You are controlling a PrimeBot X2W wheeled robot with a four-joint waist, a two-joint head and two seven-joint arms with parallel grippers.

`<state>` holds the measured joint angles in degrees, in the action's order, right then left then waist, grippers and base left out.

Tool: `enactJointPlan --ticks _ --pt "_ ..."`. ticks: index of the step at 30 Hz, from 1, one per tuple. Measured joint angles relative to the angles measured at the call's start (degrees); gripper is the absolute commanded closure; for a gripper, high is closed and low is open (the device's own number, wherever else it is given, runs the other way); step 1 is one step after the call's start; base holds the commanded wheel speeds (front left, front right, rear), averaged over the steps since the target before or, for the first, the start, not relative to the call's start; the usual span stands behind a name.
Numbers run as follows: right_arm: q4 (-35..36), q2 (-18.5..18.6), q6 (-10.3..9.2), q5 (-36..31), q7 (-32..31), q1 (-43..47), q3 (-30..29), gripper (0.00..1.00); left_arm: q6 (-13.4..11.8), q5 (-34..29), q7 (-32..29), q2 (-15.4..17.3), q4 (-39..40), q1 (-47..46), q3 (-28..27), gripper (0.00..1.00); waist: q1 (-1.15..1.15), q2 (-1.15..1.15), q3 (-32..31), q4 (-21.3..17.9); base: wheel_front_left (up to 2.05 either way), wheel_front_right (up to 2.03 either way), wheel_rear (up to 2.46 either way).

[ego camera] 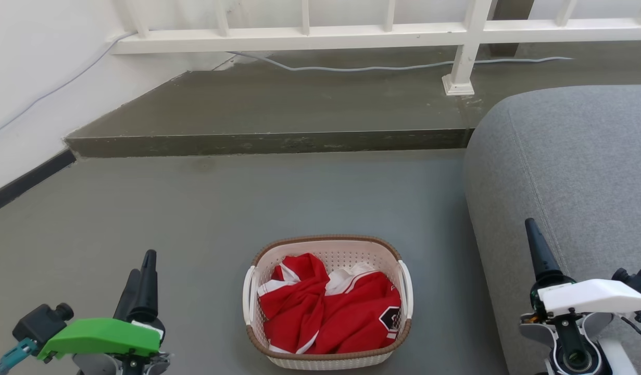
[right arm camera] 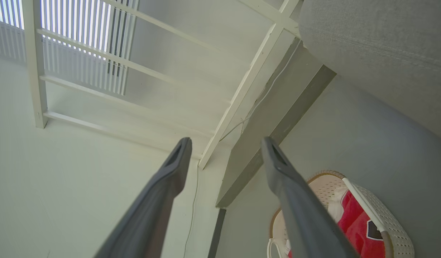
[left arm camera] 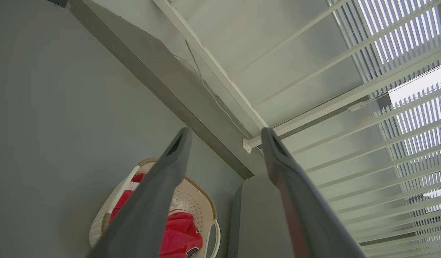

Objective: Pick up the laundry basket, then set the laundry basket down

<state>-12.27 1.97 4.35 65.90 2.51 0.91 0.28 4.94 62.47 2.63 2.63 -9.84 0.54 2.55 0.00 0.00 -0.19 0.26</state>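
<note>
Fingers (left arm camera: 159, 186) of the left gripper (left arm camera: 225, 132) are spread w/ a clear gap btwn them, nothing held. Same for the right gripper (right arm camera: 225, 141): both tips apart, empty, pointing up twd a white railing (ego camera: 299, 39) and the wall.

In the head view the laundry basket (ego camera: 328, 240) sits on the grey floor (ego camera: 195, 208) at bottom centre, upright, btwn the two grippers and well apart from both. Neither gripper touches its white side handles (ego camera: 247, 294). A crumpled red-and-white garment (ego camera: 330, 312) lies inside, filling most of the basket.

A grey sofa (ego camera: 560, 172) stands near the basket on the robot's right, w/ a strip of floor btwn them; the right gripper shows in front of the sofa. Beyond the basket the floor rises at a dark step (ego camera: 273, 141) to a higher level, where a pale cable (ego camera: 377, 67) runs along under the railing.
</note>
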Motion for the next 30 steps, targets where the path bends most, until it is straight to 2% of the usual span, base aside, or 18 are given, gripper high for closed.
enactJointPlan --ticks 11,30 --pt "2.3 0.0 -2.64 -9.8 2.0 1.0 2.5 0.0 -2.2 -12.2 1.8 0.1 2.5 1.2 2.4 0.0 0.0 0.0 -0.1 0.0 0.0 0.0 0.0" --pt "6.1 0.1 -5.57 -24.0 5.1 2.2 5.7 0.0 -5.3 -29.3 5.0 0.1 6.0 2.6 5.1 0.0 0.0 0.0 -0.2 -0.1 0.0 0.0 0.0"
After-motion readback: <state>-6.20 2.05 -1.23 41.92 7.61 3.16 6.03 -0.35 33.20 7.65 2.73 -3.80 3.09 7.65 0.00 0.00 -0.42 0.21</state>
